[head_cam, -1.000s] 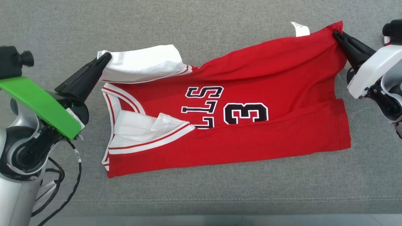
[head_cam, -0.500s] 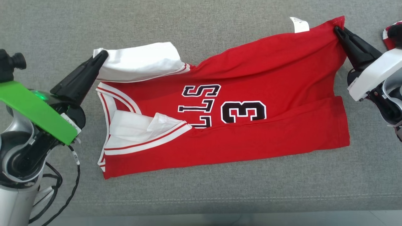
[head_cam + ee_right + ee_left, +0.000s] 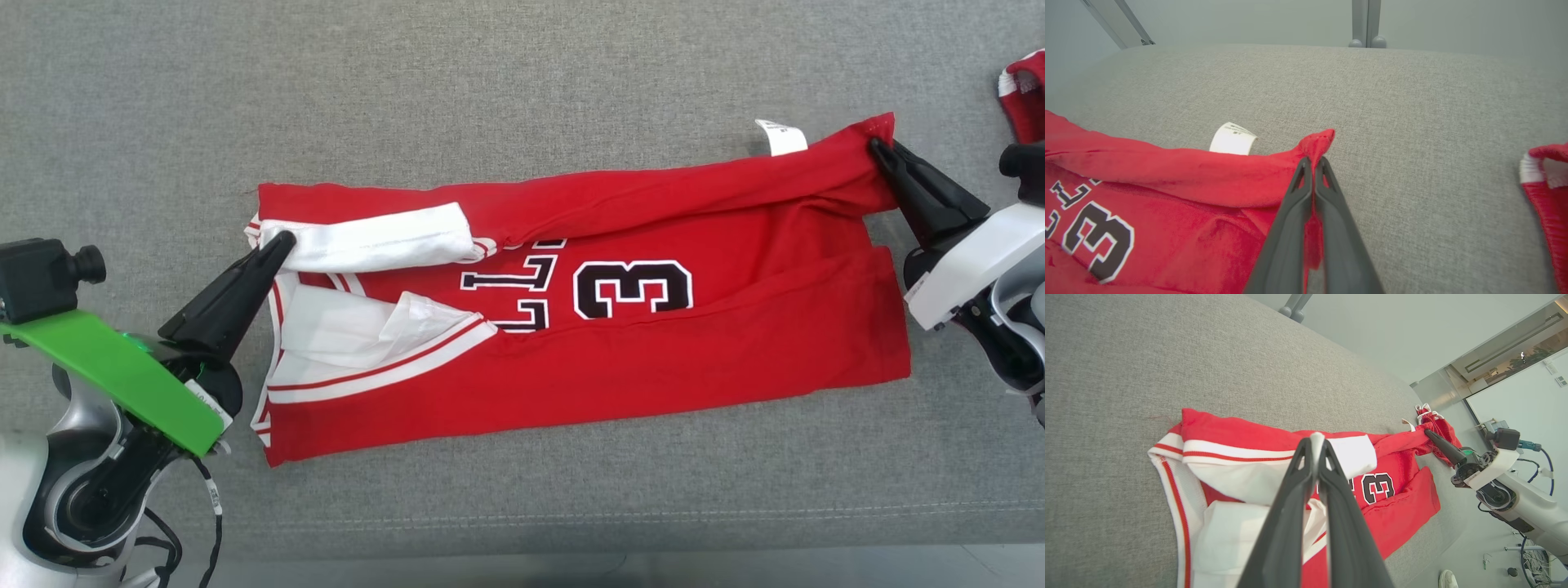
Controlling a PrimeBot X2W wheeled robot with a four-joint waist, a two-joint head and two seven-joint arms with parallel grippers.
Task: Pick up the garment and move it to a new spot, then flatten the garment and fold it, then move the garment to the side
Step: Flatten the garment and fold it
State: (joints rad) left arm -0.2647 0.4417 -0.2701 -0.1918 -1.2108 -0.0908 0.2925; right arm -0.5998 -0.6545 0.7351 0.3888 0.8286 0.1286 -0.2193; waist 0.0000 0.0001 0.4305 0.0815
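Across the middle of the grey woven-fabric cushion [image 3: 522,73], the red sleeveless basketball jersey with white trim and black lettering [image 3: 653,367] lay lengthwise. Its neck end pointed toward the cushion's left edge and its hem toward the right edge, well short of both.

The near half lay flat. The far long side was lifted and rolled over toward the near edge, its fold already covering the top of the lettering.

The left fingers [image 3: 273,249] were pinched shut on the white turned-out strip [image 3: 375,241] at the neck end. The left wrist view showed cloth caught right at their tips. The right fingers [image 3: 894,163] were likewise clamped on the far hem corner, where a tuft of red fabric stood up between them in the right wrist view. A small white care label [image 3: 780,136] stuck out just beside that corner. Another red-and-white piece of clothing [image 3: 1024,98] sat apart at the cushion's right edge.

I judged this to be the folding step, with a lengthwise fold half carried over. The next move seemed to call for both arms to travel together toward the near edge with the span between them taut. That would let the held side land evenly along the near long side. The left end looked bunchier than the right and might need a tug outward before release.
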